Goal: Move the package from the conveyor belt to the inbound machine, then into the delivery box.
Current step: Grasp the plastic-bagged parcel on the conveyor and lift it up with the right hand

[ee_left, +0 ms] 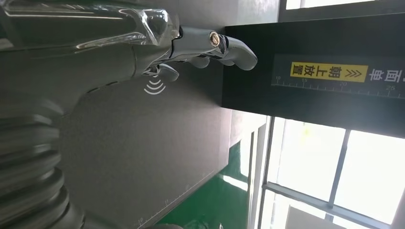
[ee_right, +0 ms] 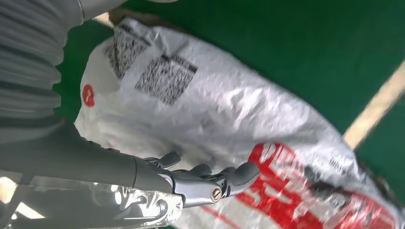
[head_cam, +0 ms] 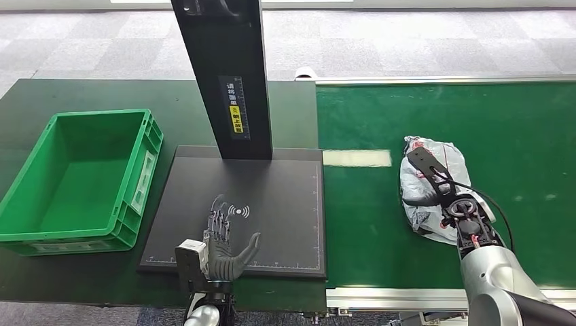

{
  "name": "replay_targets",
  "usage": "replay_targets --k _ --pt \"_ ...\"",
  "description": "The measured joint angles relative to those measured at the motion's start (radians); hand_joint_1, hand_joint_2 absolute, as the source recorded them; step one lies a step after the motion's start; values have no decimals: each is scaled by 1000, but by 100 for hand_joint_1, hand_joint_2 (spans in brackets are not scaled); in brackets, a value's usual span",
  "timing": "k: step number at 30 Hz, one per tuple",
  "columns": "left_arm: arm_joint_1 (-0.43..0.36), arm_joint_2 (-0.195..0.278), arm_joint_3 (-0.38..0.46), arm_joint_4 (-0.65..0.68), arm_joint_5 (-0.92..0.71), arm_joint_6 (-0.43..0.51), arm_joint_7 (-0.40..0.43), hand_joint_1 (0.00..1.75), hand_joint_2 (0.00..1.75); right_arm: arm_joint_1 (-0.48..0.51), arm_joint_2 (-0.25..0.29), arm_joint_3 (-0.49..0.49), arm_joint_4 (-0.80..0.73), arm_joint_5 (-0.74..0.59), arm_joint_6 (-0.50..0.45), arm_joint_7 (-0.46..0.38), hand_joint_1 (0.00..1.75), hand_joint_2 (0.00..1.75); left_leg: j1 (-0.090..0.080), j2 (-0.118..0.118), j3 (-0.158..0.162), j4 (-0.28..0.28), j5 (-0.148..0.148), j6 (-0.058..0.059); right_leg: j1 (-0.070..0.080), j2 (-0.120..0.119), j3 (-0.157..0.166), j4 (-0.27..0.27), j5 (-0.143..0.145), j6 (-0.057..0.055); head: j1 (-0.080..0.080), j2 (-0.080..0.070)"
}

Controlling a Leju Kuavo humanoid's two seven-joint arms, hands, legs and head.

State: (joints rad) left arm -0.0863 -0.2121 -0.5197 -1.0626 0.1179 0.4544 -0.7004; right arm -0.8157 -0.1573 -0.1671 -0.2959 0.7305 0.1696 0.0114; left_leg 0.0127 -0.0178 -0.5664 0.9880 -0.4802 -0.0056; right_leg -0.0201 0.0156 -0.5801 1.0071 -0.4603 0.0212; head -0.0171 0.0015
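The package (head_cam: 435, 187) lies on the conveyor belt (head_cam: 516, 136) right under the right hand (head_cam: 435, 187), whose fingers rest on its plastic; I cannot tell whether they grip. The left hand (head_cam: 224, 248) hovers spread and empty over the inbound machine (head_cam: 285, 204), the delivery box (head_cam: 81, 176) beyond it. By my reckoning, nothing is moved yet.

white-and-red package (head_cam: 435, 187), green belt (head_cam: 516, 136), green box (head_cam: 41, 231)

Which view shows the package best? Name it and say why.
The right wrist view: the package is close, with its printed labels and red lettering plain. The head view shows the whole package on the green belt, partly behind the right robot hand. The left wrist view faces elsewhere.
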Motion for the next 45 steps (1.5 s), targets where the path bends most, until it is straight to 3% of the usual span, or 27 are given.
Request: replay_targets --k 4,11,25,28,33,37,45 --pt "0 0 0 0 -1 -3 0 0 175 1 30 0 12 -3 51 36 0 175 0 0 0 0 0 0 0 0 0 0 0 0 0 0" --pt "-23 0 -17 16 16 -28 0 0 175 -3 50 5 29 44 182 249 0 175 0 0 2 0 0 0 0 0 1 0 0 0 0 0" --pt "-43 0 -33 40 20 -30 0 0 175 -7 64 15 33 67 203 281 0 175 0 -1 5 0 0 0 0 -1 4 -1 0 0 0 0" --pt "-45 0 -35 44 22 -26 0 0 175 -9 65 43 33 148 215 329 0 175 0 -3 5 0 0 0 0 -2 5 -1 -1 0 0 0" --pt "-49 -2 -41 54 19 -7 0 0 175 -7 64 191 44 370 273 442 0 175 0 -5 5 0 0 0 0 -4 6 -1 -1 1 0 0" --pt "-54 -4 -44 66 15 -1 0 0 175 -5 58 276 49 429 326 434 175 175 0 -5 5 0 0 0 0 -4 5 -1 -1 1 0 0" --pt "-55 -4 -41 70 13 14 0 0 175 -12 52 363 52 477 337 378 175 175 0 -5 4 0 0 0 0 -3 5 -1 -1 0 0 0"
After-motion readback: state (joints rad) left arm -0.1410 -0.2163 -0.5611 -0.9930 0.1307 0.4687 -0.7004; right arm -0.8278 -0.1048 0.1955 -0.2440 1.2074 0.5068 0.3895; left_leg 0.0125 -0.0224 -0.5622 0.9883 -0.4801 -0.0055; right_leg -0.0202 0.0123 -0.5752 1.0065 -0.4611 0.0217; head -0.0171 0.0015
